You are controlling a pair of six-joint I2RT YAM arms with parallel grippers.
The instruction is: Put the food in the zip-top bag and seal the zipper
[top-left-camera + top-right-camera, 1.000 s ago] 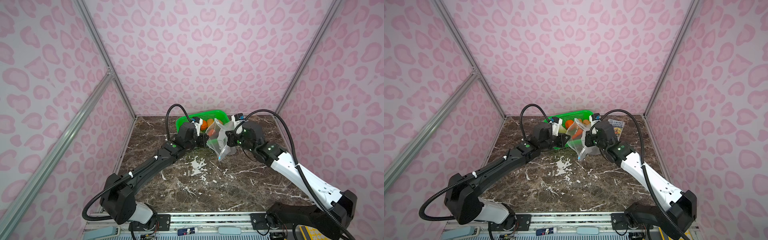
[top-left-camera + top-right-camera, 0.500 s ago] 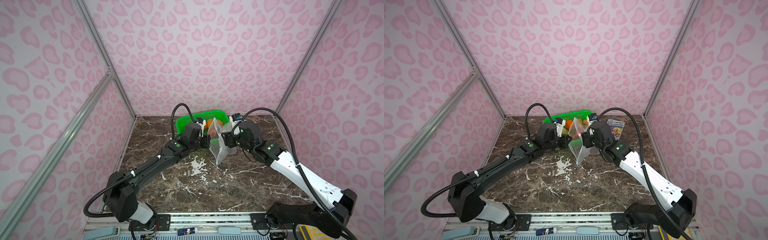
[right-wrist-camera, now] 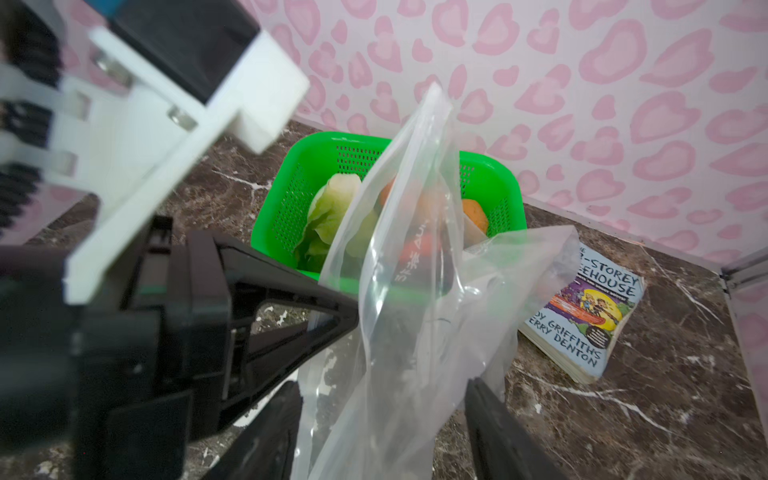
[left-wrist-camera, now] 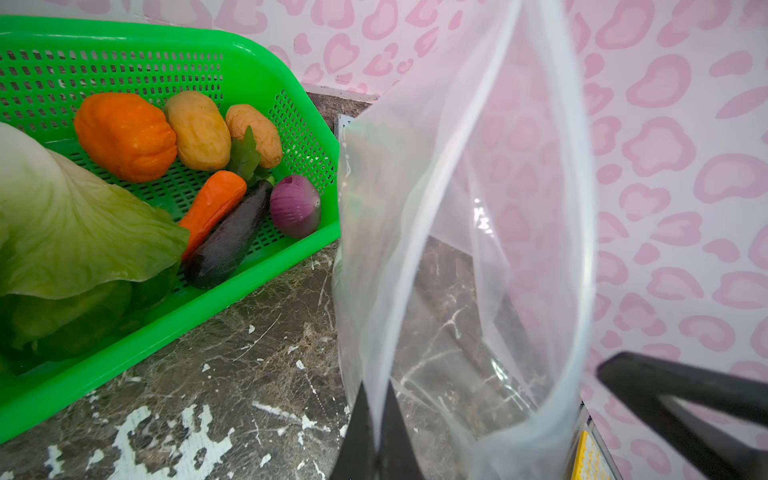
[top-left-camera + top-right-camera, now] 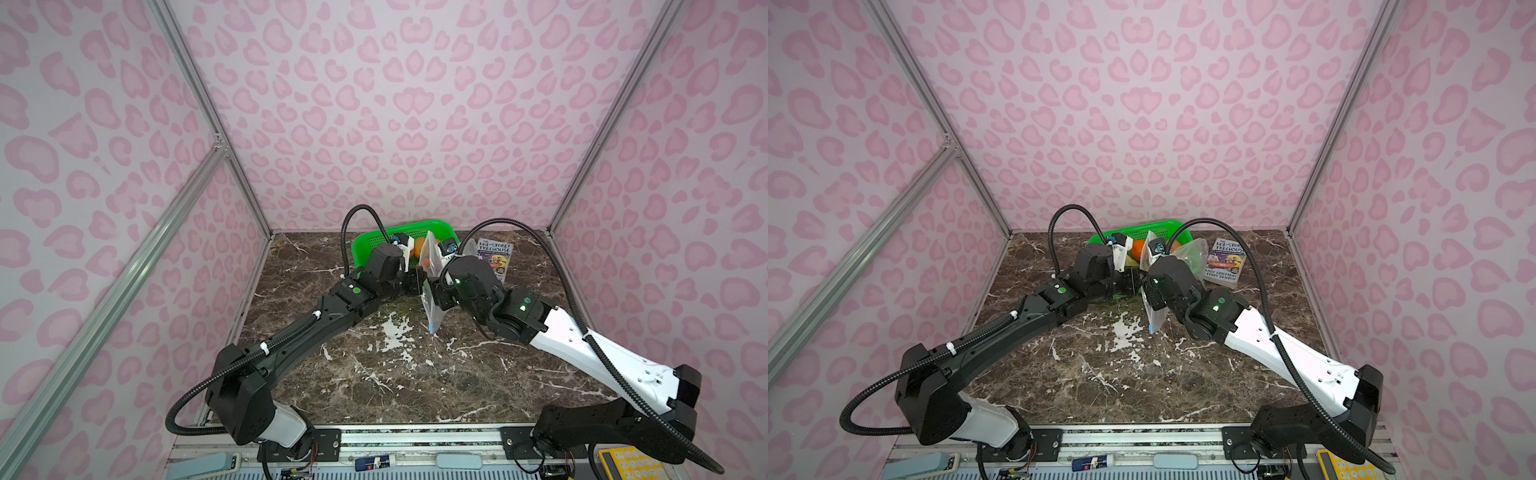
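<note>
The clear zip-top bag (image 5: 430,291) (image 5: 1152,316) hangs upright between both grippers, its mouth spread wide in the left wrist view (image 4: 478,249). The zipper's blue slider (image 5: 431,329) sits at the bag's low near corner. My left gripper (image 4: 376,390) (image 5: 417,283) is shut on one film edge of the bag. My right gripper (image 3: 382,395) (image 5: 435,291) is open, its fingers either side of the bag without pinching it. The food lies in the green basket (image 4: 166,37): cabbage (image 4: 62,216), pumpkin (image 4: 124,133), two potatoes (image 4: 199,129), carrot (image 4: 214,203), eggplant (image 4: 228,237), onion (image 4: 295,205).
The green basket (image 5: 374,239) stands against the back wall just behind the grippers. A paperback book (image 5: 494,257) (image 3: 590,316) lies flat at the back right. Pink patterned walls close in three sides of the marble table (image 5: 395,374).
My right gripper has opened and let go of the bag. The bag, crumpled a second ago, now hangs straighter and narrower from my left gripper.
</note>
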